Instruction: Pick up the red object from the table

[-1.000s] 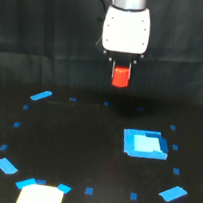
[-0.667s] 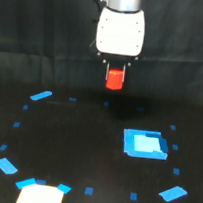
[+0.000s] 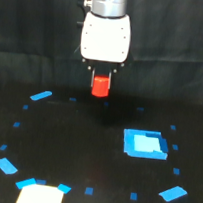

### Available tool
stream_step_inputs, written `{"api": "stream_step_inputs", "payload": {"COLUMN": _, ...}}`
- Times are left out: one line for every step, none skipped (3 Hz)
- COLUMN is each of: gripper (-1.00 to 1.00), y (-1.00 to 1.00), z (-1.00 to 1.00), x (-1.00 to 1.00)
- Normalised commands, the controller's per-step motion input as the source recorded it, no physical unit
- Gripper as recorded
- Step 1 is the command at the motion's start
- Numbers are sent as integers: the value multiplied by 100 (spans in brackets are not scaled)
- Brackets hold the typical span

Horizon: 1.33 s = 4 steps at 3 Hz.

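Note:
The red object is a small red-orange stubby block. It hangs between the dark fingers of my gripper, under the gripper's white body, clear above the black table. The gripper is shut on it. The block's upper part is visible between the fingers. It sits in the upper middle of the exterior view.
A blue flat square lies on the table to the exterior view's right. Small blue tape marks ring the surface, such as one at the left and one at the lower right. A pale patch sits at the bottom edge.
The gripper with the red object has moved toward the exterior view's left, staying lifted off the table.

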Motion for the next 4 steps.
{"api": "stream_step_inputs", "payload": {"gripper": -100, "y": 46, "z": -27, "x": -40}}
{"api": "stream_step_inputs", "payload": {"gripper": -100, "y": -100, "z": 61, "x": -99}}
{"api": "stream_step_inputs", "payload": {"gripper": -100, "y": -70, "z": 5, "x": -69}}
{"api": "stream_step_inputs", "payload": {"gripper": -76, "y": 29, "z": 14, "x": 75}}
